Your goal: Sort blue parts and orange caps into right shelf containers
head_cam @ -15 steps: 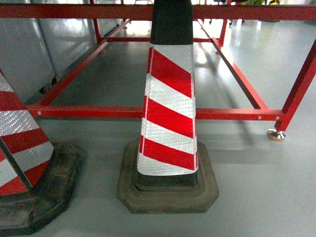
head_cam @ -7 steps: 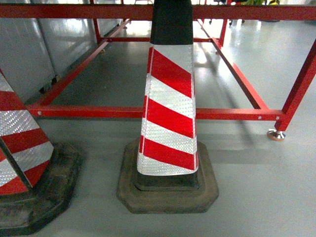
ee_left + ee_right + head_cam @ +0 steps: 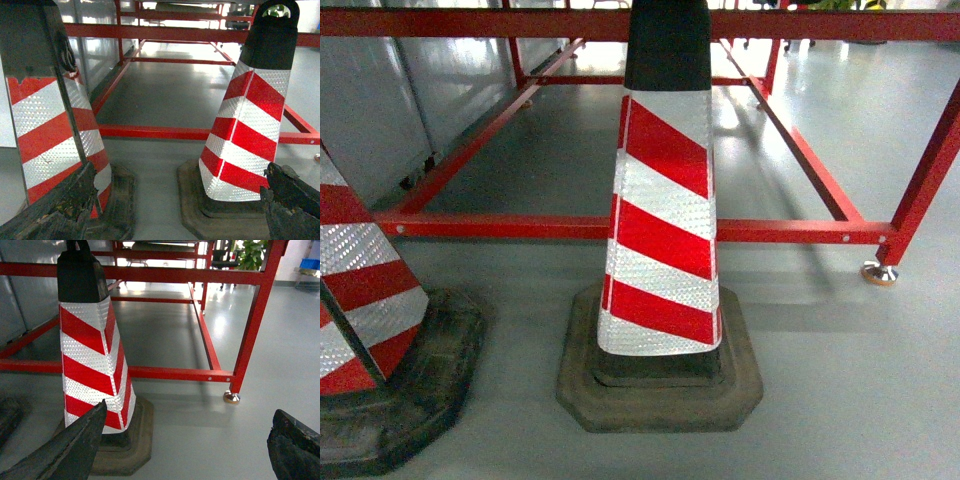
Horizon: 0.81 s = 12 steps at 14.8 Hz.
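While we face the floor under a red steel frame point(image 3: 620, 228), nothing of the sorting job is in front of us: no blue parts, no orange caps, and none of the right shelf containers show close by (a small blue shape at the far upper right of the right wrist view may be a crate, but it is too small to tell). What fills our views is a red-and-white striped traffic cone point(image 3: 663, 215) on its dark rubber base, with a second cone point(image 3: 365, 290) at the left edge. Our left gripper point(image 3: 175, 210) and right gripper point(image 3: 190, 450) both hang low with their worn black fingers spread wide and nothing between them. We judge that we are in the travel step, not yet at the work. The next move calls for steering the base round the cones toward the shelf, keeping both arms clear of them.
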{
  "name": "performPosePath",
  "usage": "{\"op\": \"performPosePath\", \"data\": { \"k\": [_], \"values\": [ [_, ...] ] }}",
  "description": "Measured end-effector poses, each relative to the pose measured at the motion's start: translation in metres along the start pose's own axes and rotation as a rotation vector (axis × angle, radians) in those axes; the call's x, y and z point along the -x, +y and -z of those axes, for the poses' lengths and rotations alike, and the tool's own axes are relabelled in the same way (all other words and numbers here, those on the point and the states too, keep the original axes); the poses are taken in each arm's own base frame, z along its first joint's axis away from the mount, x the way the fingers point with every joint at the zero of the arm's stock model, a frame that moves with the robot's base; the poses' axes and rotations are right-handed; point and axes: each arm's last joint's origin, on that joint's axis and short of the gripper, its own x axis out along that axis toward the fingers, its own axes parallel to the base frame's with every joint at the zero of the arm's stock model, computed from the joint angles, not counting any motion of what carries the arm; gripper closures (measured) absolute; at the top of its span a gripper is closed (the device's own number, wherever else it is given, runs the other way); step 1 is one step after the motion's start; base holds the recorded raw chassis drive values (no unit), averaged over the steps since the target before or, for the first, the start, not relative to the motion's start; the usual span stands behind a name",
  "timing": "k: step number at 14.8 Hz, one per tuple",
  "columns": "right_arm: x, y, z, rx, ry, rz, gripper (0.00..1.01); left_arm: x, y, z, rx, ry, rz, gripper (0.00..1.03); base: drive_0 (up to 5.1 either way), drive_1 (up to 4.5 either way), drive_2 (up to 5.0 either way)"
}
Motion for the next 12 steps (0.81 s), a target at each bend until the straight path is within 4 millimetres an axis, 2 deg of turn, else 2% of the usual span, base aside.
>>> {"op": "performPosePath", "data": {
  "k": [12],
  "values": [
    [0.0, 0.0, 0.0002, 0.0, 0.002, 0.0, 0.03, 0.0, 0.0, 0.0002, 0.0, 0.002, -0.001, 0.05, 0.0, 0.0, 0.0]
  ]
}}
